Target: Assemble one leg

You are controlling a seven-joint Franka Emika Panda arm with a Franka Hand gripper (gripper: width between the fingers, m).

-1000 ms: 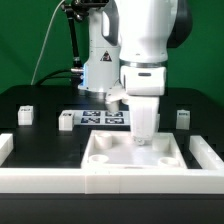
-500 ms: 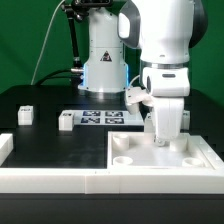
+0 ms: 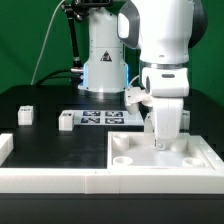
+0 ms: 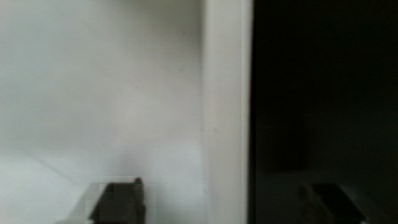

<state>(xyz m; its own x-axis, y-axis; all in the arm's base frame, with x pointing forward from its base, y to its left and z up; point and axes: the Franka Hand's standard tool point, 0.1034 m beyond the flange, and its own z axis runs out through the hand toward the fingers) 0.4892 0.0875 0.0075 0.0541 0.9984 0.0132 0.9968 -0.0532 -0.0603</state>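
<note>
The hand [image 3: 160, 143] hangs low over the plate [image 3: 145, 168], at the plate's far edge toward the exterior view's right. Its fingers point straight down and their tips are at or just inside the plate's raised rim.

In the wrist view the two fingers [image 4: 119, 200] stand wide apart with nothing gripped between them. The hand [image 4: 224, 200] straddles a pale vertical edge, with the white plate [image 4: 89, 100] on one side and the dark worktop [image 4: 329, 90] on the other. That view shows both fingers clear of the edge.

Two legs stand just behind the hand. Of the other two, the outer leg [image 3: 25, 115] stands upright on the black worktop [image 3: 50, 145] at the exterior view's far left, well apart from the hand. The inner leg [image 3: 66, 121] stands upright just beside the left end of the marker board [image 3: 105, 118], also well away, with the board between it and the hand.

White rails [image 3: 50, 178] lie along the worktop's near side, and the plate sits against them.
</note>
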